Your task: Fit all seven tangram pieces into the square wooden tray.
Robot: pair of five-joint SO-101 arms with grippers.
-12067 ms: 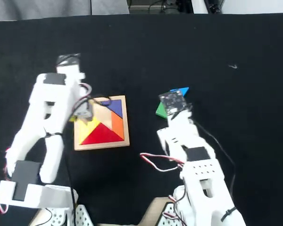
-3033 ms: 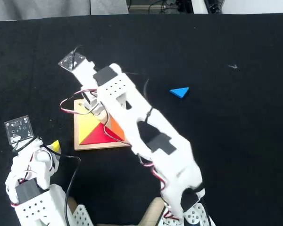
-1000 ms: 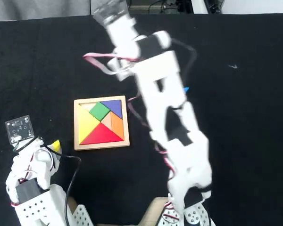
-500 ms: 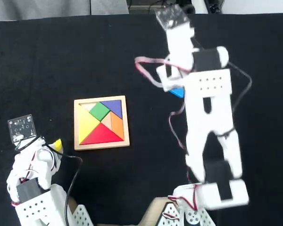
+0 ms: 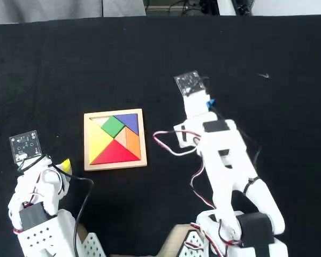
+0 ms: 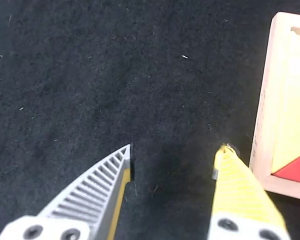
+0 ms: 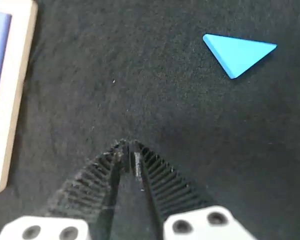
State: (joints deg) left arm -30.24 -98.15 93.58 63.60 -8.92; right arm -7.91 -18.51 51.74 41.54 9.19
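The left arm (image 5: 38,188) sits folded at the lower left of the high view. Its jaws stand apart and empty over the black worktop (image 5: 267,160), near the lower-left corner of the square wooden tray (image 5: 115,164). The tray lies flat, left of centre. It holds a yellow triangle (image 5: 98,145), a red triangle (image 5: 115,153), an orange piece (image 5: 132,142), a green square (image 5: 113,126) and a dark blue piece (image 5: 129,120). The right arm (image 5: 224,155) extends up the centre, with its jaws closed together and empty. The light blue triangle (image 7: 239,51) lies on the worktop beyond the jaw tips, apart from them and well apart from the tray.
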